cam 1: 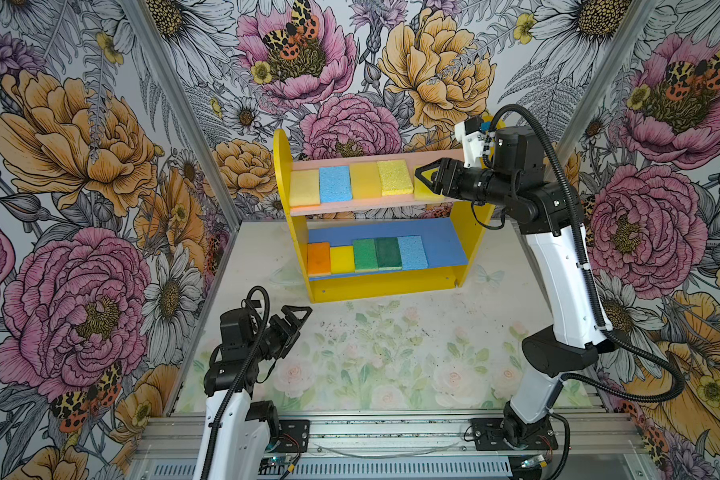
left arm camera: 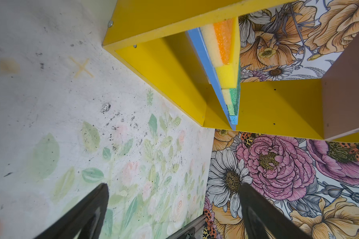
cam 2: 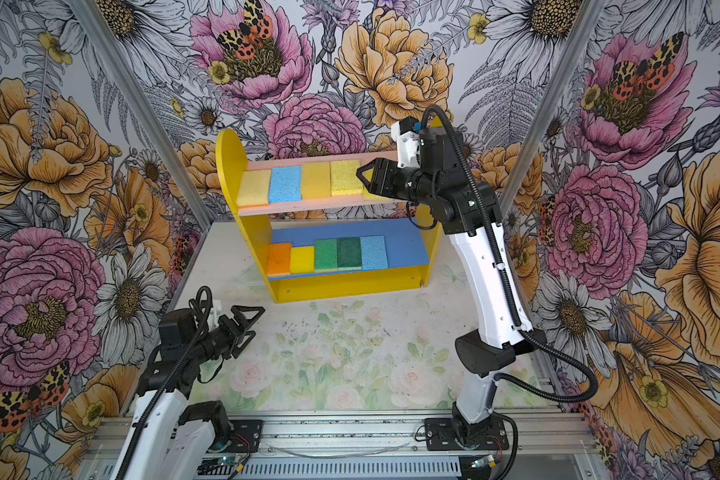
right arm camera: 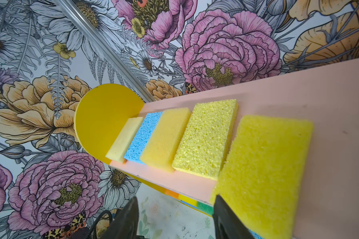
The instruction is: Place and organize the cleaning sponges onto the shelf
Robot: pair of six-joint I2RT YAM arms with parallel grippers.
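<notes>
Now, both jaws parted and empty (right at front edge of end sponge point(right arm camera: 263, 169)).

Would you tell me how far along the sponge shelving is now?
Done: five sponges line the blue lower board, five the pink upper board. In hand: the fifth, yellow sponge lies flat on the upper board, the open right gripper at its edge; the left gripper is open, empty. Remaining: probably only withdrawing; no loose sponge shows on the table.
</notes>
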